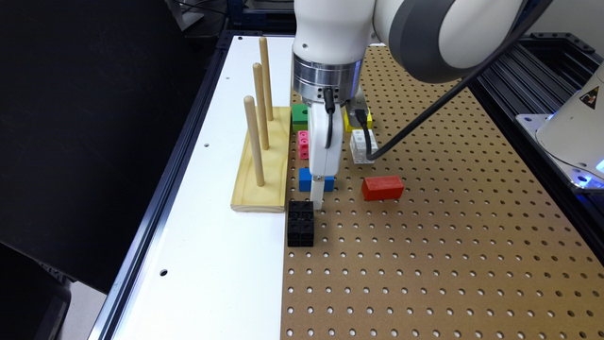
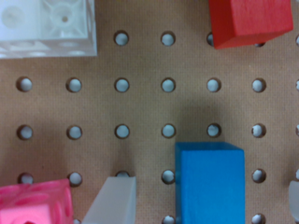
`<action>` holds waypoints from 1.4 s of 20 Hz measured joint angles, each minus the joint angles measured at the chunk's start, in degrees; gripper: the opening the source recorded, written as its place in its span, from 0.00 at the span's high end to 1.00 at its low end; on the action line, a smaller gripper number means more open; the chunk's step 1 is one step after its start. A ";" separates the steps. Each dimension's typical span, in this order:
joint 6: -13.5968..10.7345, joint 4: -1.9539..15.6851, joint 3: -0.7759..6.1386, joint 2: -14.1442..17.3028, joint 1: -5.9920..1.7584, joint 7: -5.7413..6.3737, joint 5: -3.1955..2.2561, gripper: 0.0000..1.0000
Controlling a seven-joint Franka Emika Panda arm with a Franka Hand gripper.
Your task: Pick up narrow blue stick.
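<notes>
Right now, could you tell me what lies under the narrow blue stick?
The narrow blue stick lies flat on the brown pegboard. Rows of holes show around it; any holes beneath it are covered.

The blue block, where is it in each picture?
Exterior view: the blue block lies on the pegboard, partly behind the white gripper, between the pink block and the black block.
Wrist view: the blue block sits at the picture's edge.
Shared landmark: the red block.
</notes>
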 joint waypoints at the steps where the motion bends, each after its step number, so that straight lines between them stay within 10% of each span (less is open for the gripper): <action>1: 0.00 0.00 -0.02 0.00 0.00 0.00 0.00 0.00; 8: -0.03 0.05 -0.18 0.24 -0.01 0.00 -0.09 0.00; 9: -0.03 0.03 -0.17 0.23 -0.02 0.00 -0.10 1.00; 28: -0.19 0.00 -0.18 0.01 -0.02 0.00 -0.12 1.00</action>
